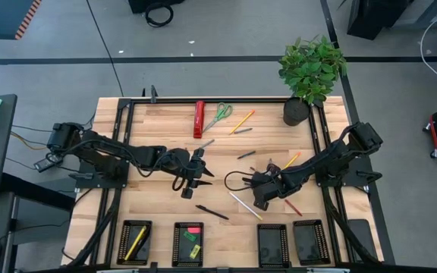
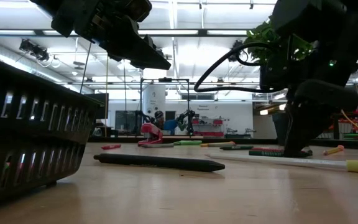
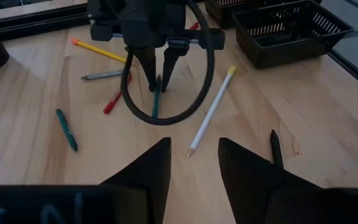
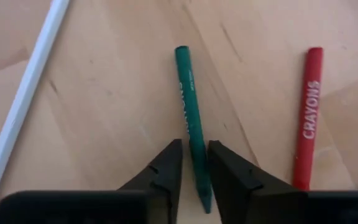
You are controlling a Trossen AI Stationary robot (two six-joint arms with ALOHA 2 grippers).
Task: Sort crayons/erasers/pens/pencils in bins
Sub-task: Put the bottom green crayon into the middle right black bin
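Jaws on the right gripper (image 4: 194,171) are nearly closed around a green crayon (image 4: 190,112) lying flat on the wooden table (image 4: 110,93), just beside a red crayon (image 4: 307,118) and a white pencil (image 4: 23,106), so I'd say it's mid-grab and next it needs a firm pinch, a lift, then a carry to the bins (image 1: 272,243). Left gripper (image 3: 194,162) hovers open and empty near the green crayon, workshop room behind.
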